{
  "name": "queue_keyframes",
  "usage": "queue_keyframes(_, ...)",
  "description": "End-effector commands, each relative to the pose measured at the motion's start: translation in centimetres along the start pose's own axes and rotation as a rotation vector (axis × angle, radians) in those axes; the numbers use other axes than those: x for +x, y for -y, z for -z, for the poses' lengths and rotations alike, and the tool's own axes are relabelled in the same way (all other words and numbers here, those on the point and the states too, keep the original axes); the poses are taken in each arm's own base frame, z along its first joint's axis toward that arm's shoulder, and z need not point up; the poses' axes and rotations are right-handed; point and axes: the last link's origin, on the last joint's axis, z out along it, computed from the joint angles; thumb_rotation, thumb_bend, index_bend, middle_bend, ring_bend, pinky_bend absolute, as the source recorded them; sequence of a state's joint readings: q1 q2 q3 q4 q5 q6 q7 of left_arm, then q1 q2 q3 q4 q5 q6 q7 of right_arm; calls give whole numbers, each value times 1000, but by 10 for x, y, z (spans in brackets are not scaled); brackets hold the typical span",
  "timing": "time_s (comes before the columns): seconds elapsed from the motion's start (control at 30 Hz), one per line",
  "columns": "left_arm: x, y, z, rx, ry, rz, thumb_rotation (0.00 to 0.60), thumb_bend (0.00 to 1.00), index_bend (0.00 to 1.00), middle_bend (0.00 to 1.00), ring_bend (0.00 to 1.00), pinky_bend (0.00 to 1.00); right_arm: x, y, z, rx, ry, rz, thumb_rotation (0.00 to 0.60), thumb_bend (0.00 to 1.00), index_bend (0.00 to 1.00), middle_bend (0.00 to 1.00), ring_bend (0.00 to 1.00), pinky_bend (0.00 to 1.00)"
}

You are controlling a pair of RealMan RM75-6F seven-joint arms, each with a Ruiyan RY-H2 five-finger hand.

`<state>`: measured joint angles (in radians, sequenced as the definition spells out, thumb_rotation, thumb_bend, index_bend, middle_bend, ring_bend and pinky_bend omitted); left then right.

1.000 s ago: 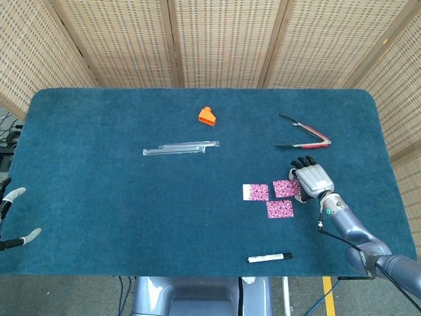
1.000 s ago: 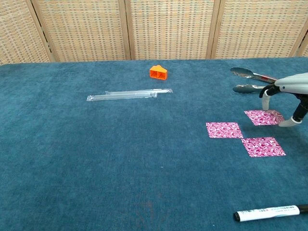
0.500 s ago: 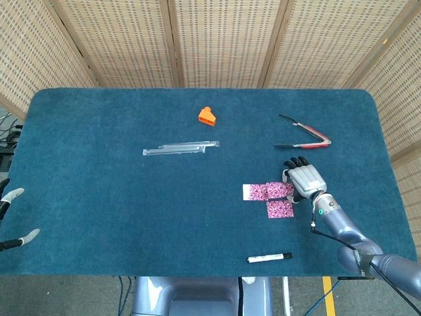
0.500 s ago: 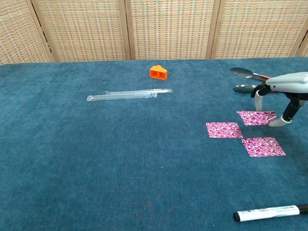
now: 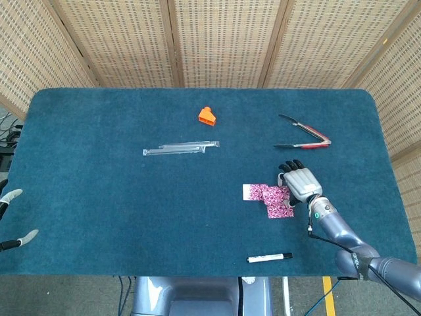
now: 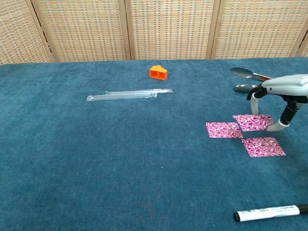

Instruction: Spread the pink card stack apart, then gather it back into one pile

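Chest view gives me three flat pink cards, patterned in magenta and white, two lying on the deep teal felt of the table (image 6: 96, 163) and the far one held just above it. My right hand (image 6: 281, 91) stands over the far card (image 6: 252, 122), palm down, with fingertips (image 6: 273, 128) on its right edge; the fingers are spread and the card is gripped between them. That card's left corner overlaps the left card (image 6: 223, 130), and the near card (image 6: 263, 147) lies just beside both, toward me. From the head view I see the same cluster (image 5: 271, 197) right of centre, with the grey hand (image 5: 300, 181) covering part of it and the forearm running off toward the lower right corner.

My left hand (image 5: 14, 217) shows only as pale fingertips at the left border of the head view, off the table; fingers apart, nothing in them.

Around the cards I have open felt to the left and toward me. Metal tongs with red handles (image 6: 248, 80) lie just behind the right hand. A black-and-white marker (image 6: 269, 212) sits near the front edge. A long clear plastic sleeve (image 6: 129, 94) and a small orange wedge-shaped block (image 6: 158, 72) lie well apart, at the middle and back.
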<state>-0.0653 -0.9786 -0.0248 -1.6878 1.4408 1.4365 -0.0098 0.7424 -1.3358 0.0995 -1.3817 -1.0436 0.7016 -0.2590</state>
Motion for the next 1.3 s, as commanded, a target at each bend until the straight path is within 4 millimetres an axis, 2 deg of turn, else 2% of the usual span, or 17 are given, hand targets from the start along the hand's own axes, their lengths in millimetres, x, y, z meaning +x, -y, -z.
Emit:
queue_keyframes(0.03, 0, 0, 0, -1, 0, 1, 429, 99, 169, 0, 0, 0, -2, 1, 5, 3, 7, 7, 600, 260, 413, 148, 0, 0)
queue_keyframes(0.47, -1, -1, -1, -9, -1, 6, 430, 99, 169, 0, 0, 0, -20, -1, 28, -7, 44, 17, 600, 260, 413, 148, 0, 0)
queue_keyframes(0.8, 1, 0, 1, -5, -3, 4, 429, 100, 169, 0, 0, 0, -35, -2, 26, -13, 76, 40, 600, 260, 413, 142, 0, 0)
queue_keyframes(1.3, 1, 1, 2, 2, -2, 4, 430, 100, 169, 0, 0, 0, -35, -3, 17, -18, 57, 66, 600, 260, 410, 127, 0, 0)
